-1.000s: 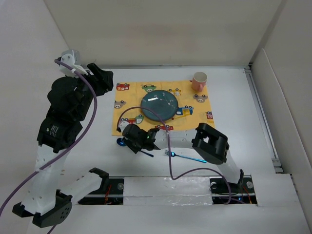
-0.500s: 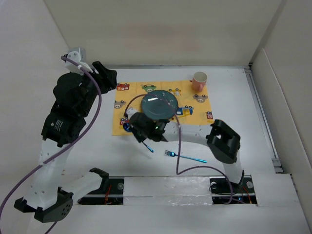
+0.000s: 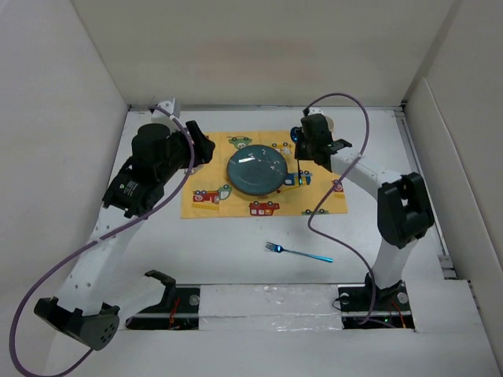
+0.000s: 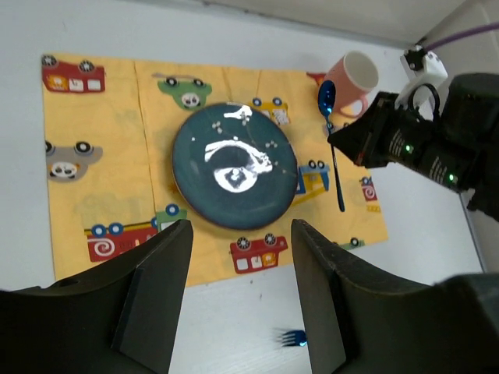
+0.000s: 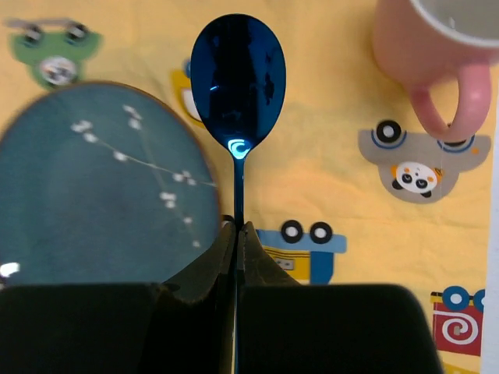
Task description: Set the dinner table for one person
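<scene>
Your right gripper, clamping the spoon, is now hovering right of the plate, not lower left, so placing is nearing; it is still held above the placemat. Your left gripper is gaping; the dinner table is filling mid-frame.

Teal plate and pink mug on yellow placemat, fork well apart.

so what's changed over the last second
The right arm shut its jaws on the blue spoon by the placemat's near-left corner and carried it across to the plate's right side, beside the pink cup. The left arm swung in towards the placemat. Fork, plate, cup and placemat stayed put.
</scene>
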Controlling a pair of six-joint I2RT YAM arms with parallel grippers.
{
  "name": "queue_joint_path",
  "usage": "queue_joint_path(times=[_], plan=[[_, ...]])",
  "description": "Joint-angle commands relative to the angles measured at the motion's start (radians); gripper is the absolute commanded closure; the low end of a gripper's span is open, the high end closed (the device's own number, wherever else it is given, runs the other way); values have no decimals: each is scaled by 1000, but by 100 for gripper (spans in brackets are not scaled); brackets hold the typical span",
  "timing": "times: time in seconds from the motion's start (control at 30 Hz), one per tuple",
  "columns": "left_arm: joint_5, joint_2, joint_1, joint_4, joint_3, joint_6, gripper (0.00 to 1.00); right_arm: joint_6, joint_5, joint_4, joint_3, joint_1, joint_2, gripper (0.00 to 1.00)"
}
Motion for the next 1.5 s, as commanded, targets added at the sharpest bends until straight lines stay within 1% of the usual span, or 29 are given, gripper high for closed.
queue_joint_path(times=[0.0,0.13,0.27,0.4,0.43,0.47,0.5,0.6,0.7,0.83,0.9,0.93,0.97,1.0,1.03,1.07,1.1,1.13,1.17,1.2,1.23,1.27,1.3,1.37,1.4,1.47], plan=[[60,-19,-3,58,-49,-23,50,-21,-51,-29,39,-31,65,100],[63,-5,-3,69,-57,-24,50,-36,-50,-45,79,-64,129,100],[65,13,-3,84,-54,-21,50,-23,-42,-98,130,-74,203,100],[68,24,-3,86,-58,-20,50,-9,-28,-119,151,-83,235,100],[69,29,-3,88,-60,-20,50,2,-16,-137,169,-83,255,96],[69,29,-3,88,-60,-20,50,3,-16,-138,171,-83,256,96],[71,33,-3,89,-60,-21,50,7,-12,-142,171,-83,259,89],[69,35,-3,89,-60,-20,50,5,-18,-131,157,-92,259,76],[65,33,-3,92,-66,-21,50,0,-18,-131,154,-101,256,72],[63,35,-3,89,-66,-21,50,2,-25,-144,154,-101,233,70],[63,36,-3,86,-62,-21,50,7,-30,-148,142,-101,173,70],[63,38,-3,83,-57,-21,50,11,-25,-147,107,-92,142,70],[63,36,-3,85,-55,-21,50,14,-27,-144,84,-92,65,70],[63,38,-3,85,-52,-23,50,11,-33,-133,52,-82,20,70],[65,38,-3,86,-51,-23,50,7,-42,-128,18,-81,-28,73],[66,35,-3,85,-49,-23,51,-13,-83,-127,-61,-50,-74,78],[68,35,-3,89,-48,-24,52,-22,-117,-130,-108,-32,-175,92],[71,35,-3,94,-45,-24,58,-30,-161,-154,-193,15,-271,100],[71,35,-3,94,-45,-24,62,-29,-200,-154,-233,44,-272,100],[71,39,-3,98,-42,-23,65,-18,-223,-227,-264,75,-316,100],[68,41,-3,97,-31,-20,70,-4,-232,-274,-289,112,-396,100],[66,44,-3,97,-22,-18,80,34,-248,-314,-336,191,-430,100],[60,47,-3,97,-14,-17,84,58,-248,-388,-359,231,-465,100],[57,53,-3,100,12,-12,94,144,-231,-462,-398,306,-537,100],[51,59,-3,104,18,-9,95,167,-228,-527,-428,367,-554,99],[50,67,-3,111,43,-2,95,226,-187,-599,-444,403,-579,86]])
